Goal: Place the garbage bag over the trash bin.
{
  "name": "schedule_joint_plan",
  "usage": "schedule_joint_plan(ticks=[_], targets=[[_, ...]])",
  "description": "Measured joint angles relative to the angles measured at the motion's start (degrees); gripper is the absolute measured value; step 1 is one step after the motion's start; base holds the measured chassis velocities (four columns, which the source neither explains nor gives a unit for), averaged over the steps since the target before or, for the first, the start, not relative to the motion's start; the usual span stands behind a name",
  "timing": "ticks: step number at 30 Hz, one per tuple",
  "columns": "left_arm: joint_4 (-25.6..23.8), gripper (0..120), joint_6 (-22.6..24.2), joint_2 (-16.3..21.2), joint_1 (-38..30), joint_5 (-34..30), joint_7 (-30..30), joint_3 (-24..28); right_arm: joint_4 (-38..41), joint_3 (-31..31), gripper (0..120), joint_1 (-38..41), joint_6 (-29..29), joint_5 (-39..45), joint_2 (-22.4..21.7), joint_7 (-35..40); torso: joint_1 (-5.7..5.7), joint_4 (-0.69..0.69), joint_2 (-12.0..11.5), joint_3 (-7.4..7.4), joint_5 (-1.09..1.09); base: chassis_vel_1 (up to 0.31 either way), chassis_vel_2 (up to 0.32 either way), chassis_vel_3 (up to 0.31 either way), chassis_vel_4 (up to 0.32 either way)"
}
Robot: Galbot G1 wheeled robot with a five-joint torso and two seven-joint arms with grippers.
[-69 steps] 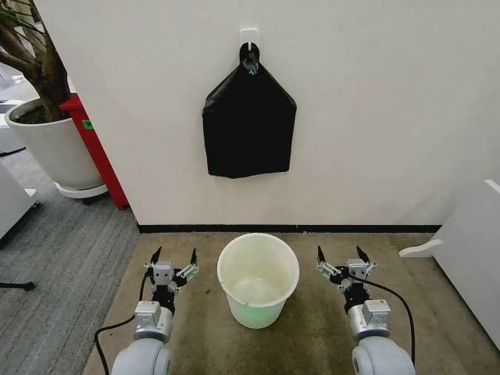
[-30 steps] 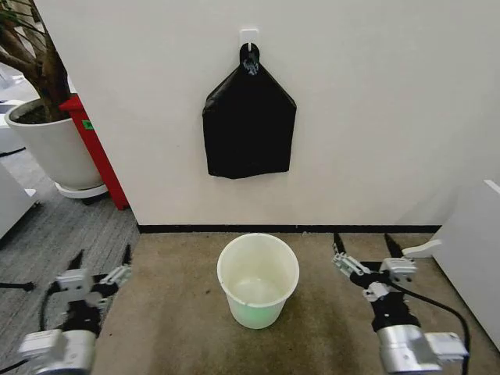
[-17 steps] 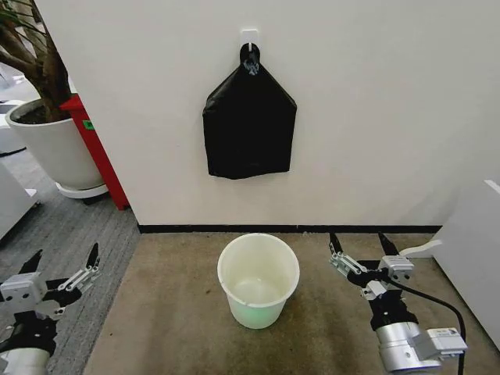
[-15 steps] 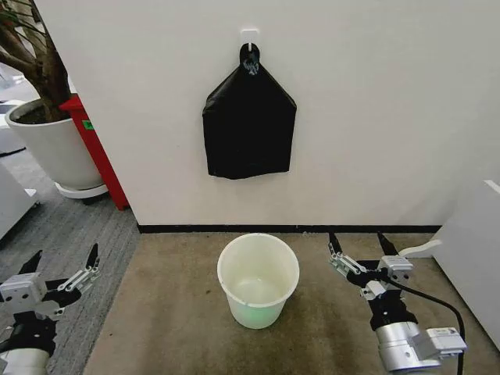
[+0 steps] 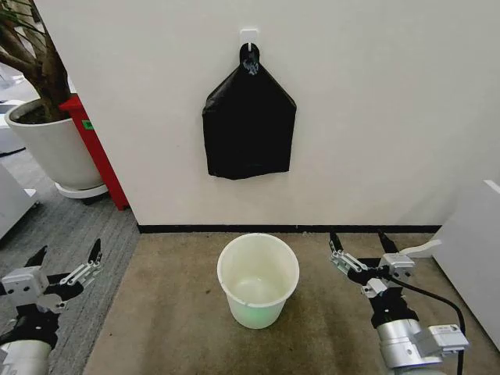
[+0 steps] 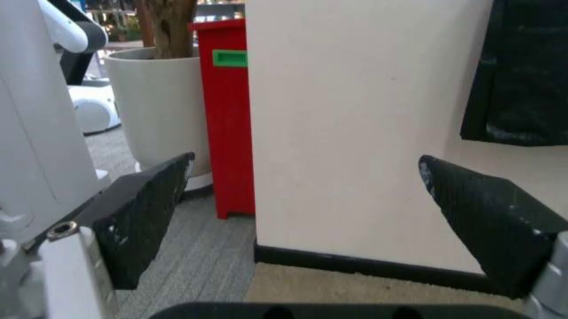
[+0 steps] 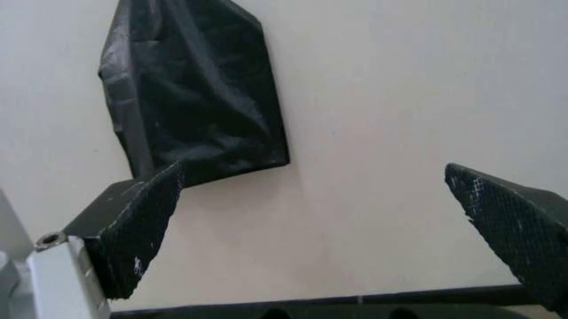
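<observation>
The trash bin [image 5: 254, 312], a round cream-white bucket with a greenish base, stands empty on the beige carpet by the wall. The garbage bag, a flat, house-shaped black bundle [image 5: 248, 125], hangs by its loop from a white wall hook above the bin; it also appears in the wrist views [image 6: 523, 73] [image 7: 191, 93]. My left gripper [image 5: 69, 250] [image 6: 304, 163] is open, raised and far to the left of the bin over grey carpet. My right gripper [image 5: 357, 237] [image 7: 315, 169] is open, to the right of the bin. Both hold nothing.
A large white plant pot [image 5: 55, 148] [image 6: 159, 106] with a tree stands at the far left, with a red box [image 5: 94, 148] [image 6: 229, 113] against the wall corner beside it. White furniture [image 5: 469, 250] borders the right side. The wall runs just behind the bin.
Both arms have swung outward from the bin: the left one far to the left over the grey carpet, the right one slightly right. Over the last half second they hardly move.
</observation>
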Motion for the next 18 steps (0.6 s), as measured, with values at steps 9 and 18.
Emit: schedule_joint_plan(ticks=[9,18], targets=[[0.1,100,1.0,3.8,1.2,-3.0,0.5,0.1,-0.9,-1.0,100,6.3,-0.8,11.6,-4.9,0.8,0.00,0.00,0.0,0.00,0.00,0.000,0.000,0.000,0.000],[0.1,100,0.6,4.8,2.5,-3.9,1.1,0.1,-2.5,-2.3,100,14.3,-3.3,20.8,-7.4,3.3,0.00,0.00,0.0,0.00,0.00,0.000,0.000,0.000,0.000]])
